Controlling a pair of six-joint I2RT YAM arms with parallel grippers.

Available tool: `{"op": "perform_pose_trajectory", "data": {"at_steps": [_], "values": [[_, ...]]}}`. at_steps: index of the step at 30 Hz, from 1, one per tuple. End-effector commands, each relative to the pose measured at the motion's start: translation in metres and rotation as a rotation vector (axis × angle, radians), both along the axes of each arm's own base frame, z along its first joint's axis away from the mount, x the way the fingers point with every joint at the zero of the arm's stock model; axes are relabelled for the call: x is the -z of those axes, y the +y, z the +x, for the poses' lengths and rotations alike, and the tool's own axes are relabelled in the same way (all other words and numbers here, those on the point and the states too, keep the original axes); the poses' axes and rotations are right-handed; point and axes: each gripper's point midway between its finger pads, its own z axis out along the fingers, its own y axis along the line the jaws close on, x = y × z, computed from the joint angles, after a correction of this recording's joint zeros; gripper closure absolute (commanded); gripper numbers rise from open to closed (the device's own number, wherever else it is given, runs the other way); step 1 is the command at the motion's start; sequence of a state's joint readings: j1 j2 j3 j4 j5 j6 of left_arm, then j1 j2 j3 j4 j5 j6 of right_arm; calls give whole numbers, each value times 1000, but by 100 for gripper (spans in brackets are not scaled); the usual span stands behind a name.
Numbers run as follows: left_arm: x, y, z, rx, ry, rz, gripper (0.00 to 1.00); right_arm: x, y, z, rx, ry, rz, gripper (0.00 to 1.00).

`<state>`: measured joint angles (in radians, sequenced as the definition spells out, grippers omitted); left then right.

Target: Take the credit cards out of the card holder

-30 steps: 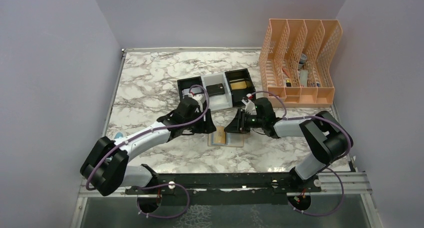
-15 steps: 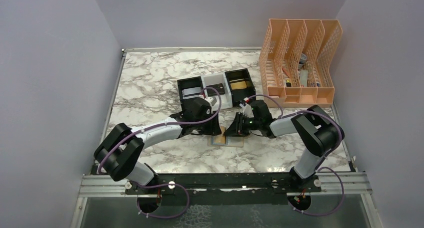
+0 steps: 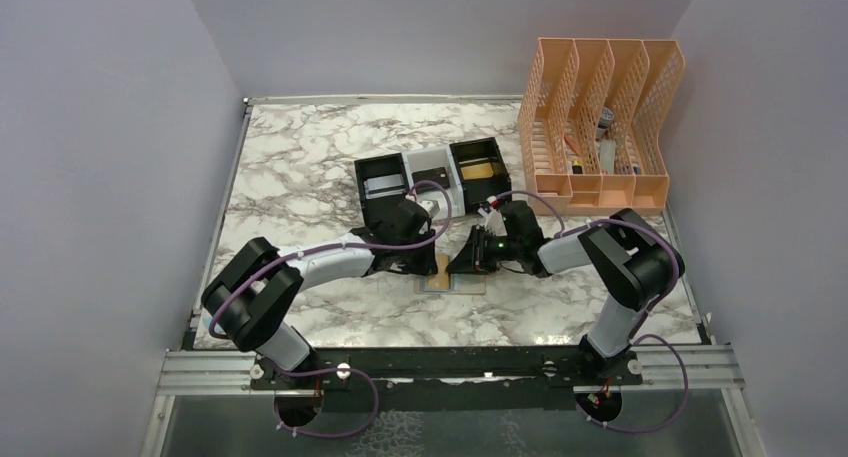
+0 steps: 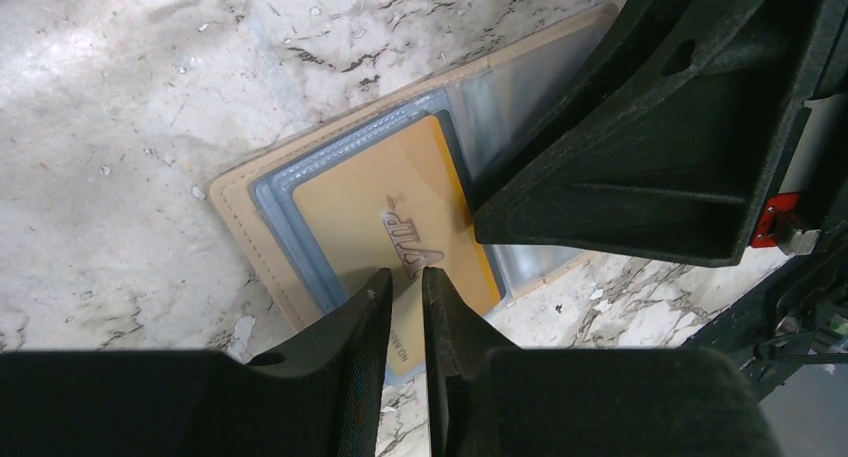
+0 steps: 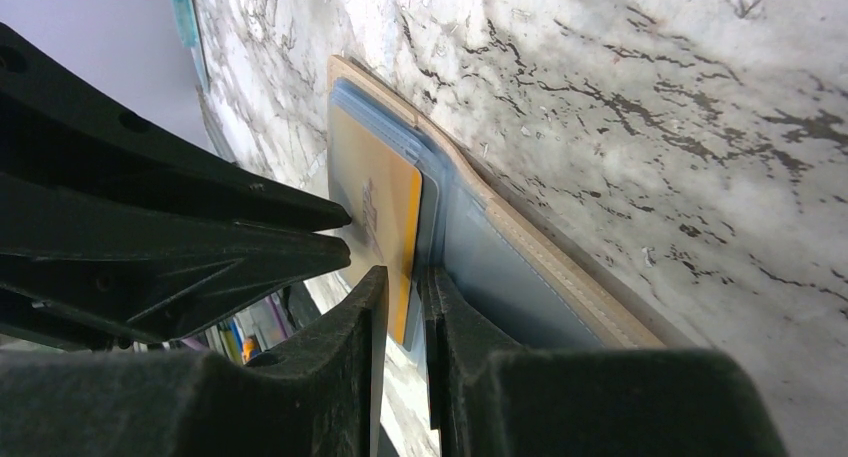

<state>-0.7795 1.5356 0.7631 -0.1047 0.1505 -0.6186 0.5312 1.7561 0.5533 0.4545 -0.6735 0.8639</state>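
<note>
Wrist views alone show both claws (image 4: 407,307) (image 5: 403,307) still slightly open at the gold card (image 4: 400,212).

Both end effectors apparently narrowed onto gold card (image 4: 400,217).

Top external cam sits high behind the arm bases, looking down on the whole tabletop (image 3: 300,177). Left wrist cam hugs the surface, facing past its fingers at the card holder (image 4: 240,202). Right wrist cam, equally close, skims low across it from the opposite side. All three share the card holder with its gold card (image 4: 400,227).
</note>
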Motion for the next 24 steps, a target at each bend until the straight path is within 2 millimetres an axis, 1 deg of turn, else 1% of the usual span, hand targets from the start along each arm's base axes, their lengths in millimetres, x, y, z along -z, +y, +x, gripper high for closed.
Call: {"op": "perform_pose_trajectory", "data": {"at_steps": [1,7,13,15,17,24], "values": [[18,13,-5,17,20,101,80,9,-3,1,21,1,-36,79],[19,19,-4,0,11,122,84,5,-2,1,13,-7,-27,80],[20,20,-5,-8,16,124,87,2,0,0,5,-7,-15,80],[21,21,-5,-8,17,127,90,2,-1,-1,5,-7,-13,81],[22,21,-6,-9,23,125,91,2,0,-2,6,-2,-9,83],[27,25,-10,-15,31,139,94,2,1,-2,-1,0,0,83]]}}
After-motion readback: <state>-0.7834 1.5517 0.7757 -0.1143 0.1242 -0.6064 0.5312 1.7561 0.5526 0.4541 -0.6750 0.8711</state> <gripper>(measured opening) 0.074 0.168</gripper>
